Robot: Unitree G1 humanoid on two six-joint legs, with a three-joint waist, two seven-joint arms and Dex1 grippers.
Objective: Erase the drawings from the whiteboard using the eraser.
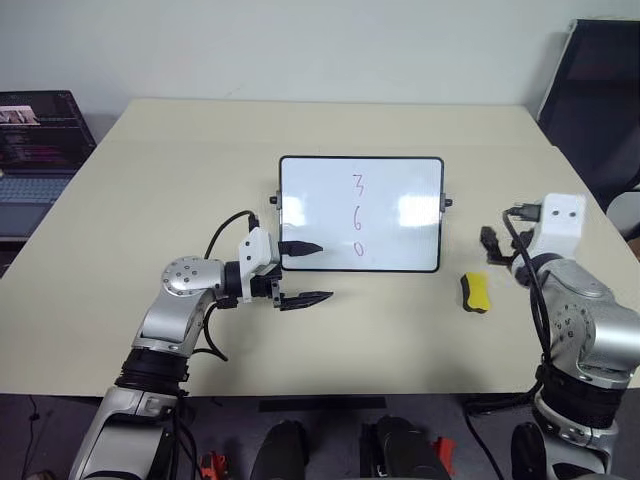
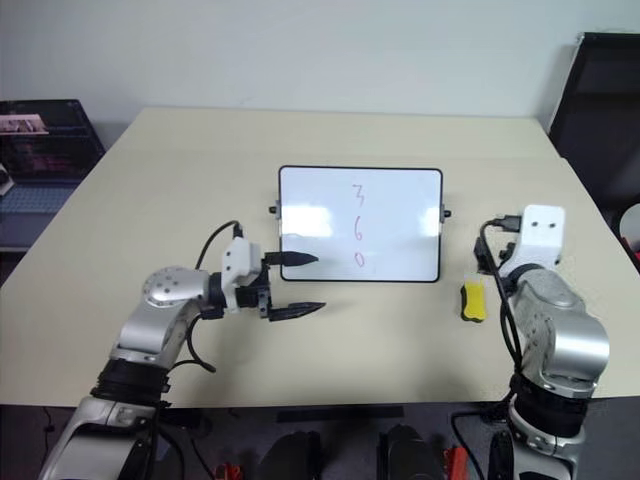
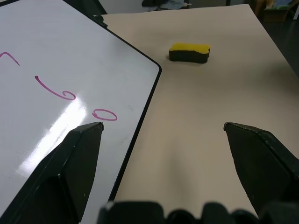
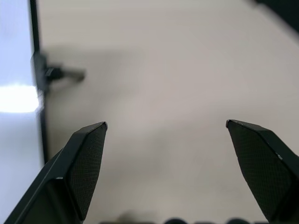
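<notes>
The whiteboard (image 1: 310, 200) stands in the middle of the table, with the drawings (image 1: 357, 215), red digits 3, 6, 0, in a column right of its centre. To the right of the board, apart from it, the yellow eraser (image 1: 474, 292) with a black base rests on the table. My left gripper (image 1: 325, 271) is open at the board's near-left corner, one finger in front of the board, pointing toward the eraser (image 3: 189, 52). My right gripper (image 4: 166, 125) is open above bare table, with the board's right edge (image 4: 18, 70) and side knob (image 4: 56, 73) beside it.
The beige table (image 1: 180, 160) stretches wide around the board. A laptop (image 1: 35, 150) sits off the table's far left. A black chair (image 1: 600, 90) stands at the back right. Cables run along both forearms.
</notes>
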